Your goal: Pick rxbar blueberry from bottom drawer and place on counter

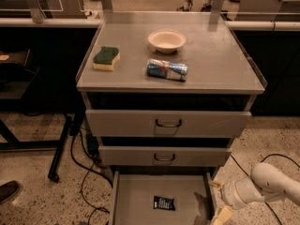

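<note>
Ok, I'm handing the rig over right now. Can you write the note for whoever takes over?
Claw: open and empty, low at the right wall of the bottom drawer.
Rxbar blueberry: flat on the drawer floor near the middle, apart from the claw.
Counter: holds a sponge, a bowl and a blue-silver can.
Done: the bottom drawer is pulled out.
Left: reach in, grip the bar, lift it out, set it on a bare part of the counter.
</note>
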`<state>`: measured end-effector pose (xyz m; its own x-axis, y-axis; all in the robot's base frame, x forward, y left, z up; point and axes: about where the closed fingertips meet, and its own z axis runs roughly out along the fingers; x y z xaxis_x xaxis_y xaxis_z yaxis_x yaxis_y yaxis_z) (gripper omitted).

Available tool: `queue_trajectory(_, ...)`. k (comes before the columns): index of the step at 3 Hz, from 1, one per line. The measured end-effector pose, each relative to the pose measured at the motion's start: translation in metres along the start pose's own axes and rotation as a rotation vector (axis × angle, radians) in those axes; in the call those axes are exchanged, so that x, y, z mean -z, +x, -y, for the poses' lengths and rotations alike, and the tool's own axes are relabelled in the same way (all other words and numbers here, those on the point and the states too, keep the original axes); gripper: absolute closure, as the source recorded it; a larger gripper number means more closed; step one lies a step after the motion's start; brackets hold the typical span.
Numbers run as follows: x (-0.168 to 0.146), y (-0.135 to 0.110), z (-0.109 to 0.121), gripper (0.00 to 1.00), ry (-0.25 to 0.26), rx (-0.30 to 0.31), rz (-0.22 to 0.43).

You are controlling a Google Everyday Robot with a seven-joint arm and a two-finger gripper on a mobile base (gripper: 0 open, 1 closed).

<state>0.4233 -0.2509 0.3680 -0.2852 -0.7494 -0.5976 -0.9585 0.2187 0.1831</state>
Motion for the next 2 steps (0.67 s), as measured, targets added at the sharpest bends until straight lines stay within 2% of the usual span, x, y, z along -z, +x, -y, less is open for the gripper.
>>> queue_trajectory(1, -0.007, 0.004, -0.001, 0.00, -0.007, -0.010, 0.023)
queue_trajectory(2, -0.020, 0.012, 0.015, 0.00, 0.040, -0.022, 0.045)
